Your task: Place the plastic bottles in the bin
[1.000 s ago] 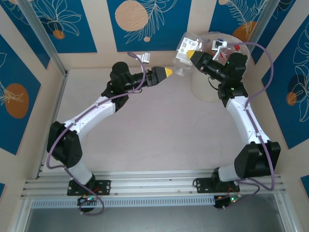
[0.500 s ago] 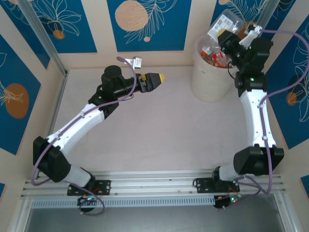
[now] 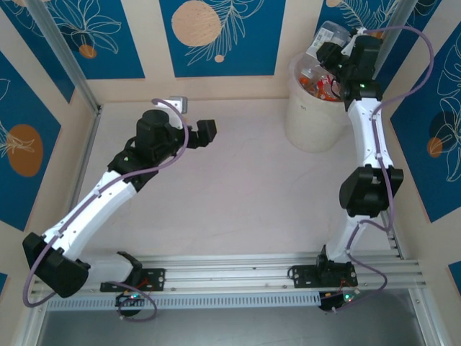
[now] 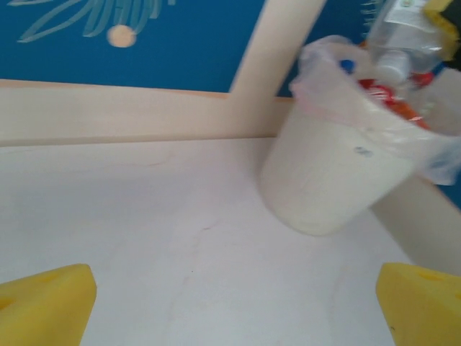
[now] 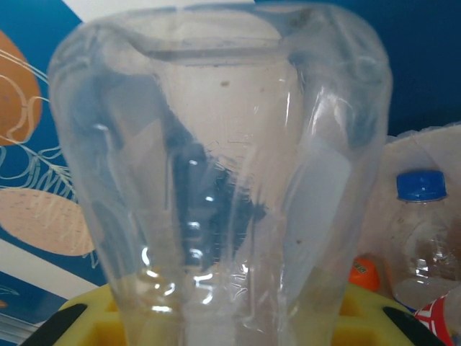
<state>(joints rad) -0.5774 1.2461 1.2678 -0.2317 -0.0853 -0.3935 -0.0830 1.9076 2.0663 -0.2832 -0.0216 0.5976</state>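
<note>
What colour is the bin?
Cream-white; the bin shows best in the left wrist view.

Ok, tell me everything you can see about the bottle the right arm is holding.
The bottle is clear, thin plastic, dented and creased, and looks empty. From above, a pale label patch shows on it. It is pinched between the yellow jaws of the right gripper and held in the air just over the open mouth of the bin. Nothing else appears to touch it.

1 clear bottle (image 3: 328, 34) neck-down over cream bin (image 3: 310, 126) — more bottles (image 3: 322, 84) inside.
</note>
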